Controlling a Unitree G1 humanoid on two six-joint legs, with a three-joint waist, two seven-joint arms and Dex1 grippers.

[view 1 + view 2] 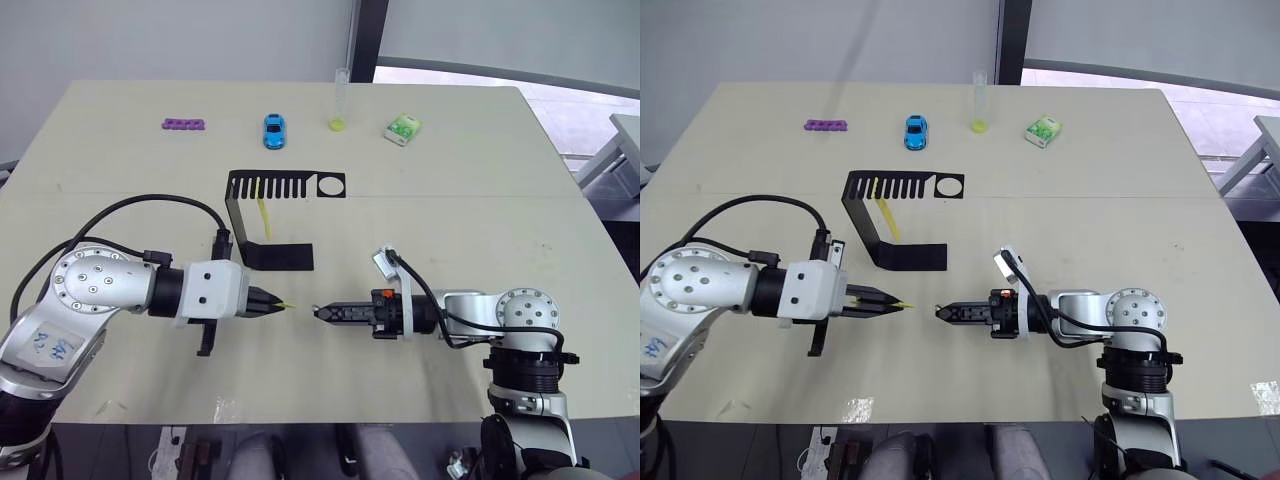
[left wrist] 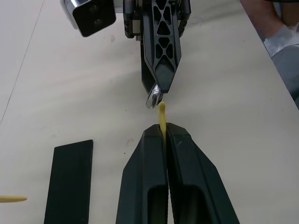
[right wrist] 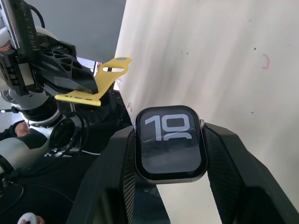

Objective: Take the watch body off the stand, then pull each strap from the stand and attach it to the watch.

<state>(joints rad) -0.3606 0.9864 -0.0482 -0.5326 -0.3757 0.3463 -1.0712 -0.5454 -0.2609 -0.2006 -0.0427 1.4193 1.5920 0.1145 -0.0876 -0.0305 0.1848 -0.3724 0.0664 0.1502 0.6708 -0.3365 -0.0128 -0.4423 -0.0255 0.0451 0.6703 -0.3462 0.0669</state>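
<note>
The left gripper [image 1: 272, 303] is pinched tight on one yellow strap [image 3: 96, 86], whose tip sticks out past the fingertips toward the other arm. The right gripper [image 1: 322, 312] is clamped on the watch body [image 3: 170, 143], holding it by its two side edges with the lit screen facing the wrist camera. The two grippers point at each other over the front part of the table [image 1: 470, 190], their tips near each other but apart, and in the left wrist view the strap tip sits just short of the edge of the watch.

Behind the grippers stands the black stand [image 1: 270, 225], its slotted top plate with the round hole raised over its flat base. The second yellow strap [image 1: 264, 216] hangs down from one of the slots, slanting toward the base.

Along the far edge of the table, well apart from the stand, lie a row of small purple pieces [image 1: 184, 124], a blue toy car [image 1: 273, 130], a clear tube with a yellow end [image 1: 338, 100] standing upright, and a small green-and-white box [image 1: 402, 128].
</note>
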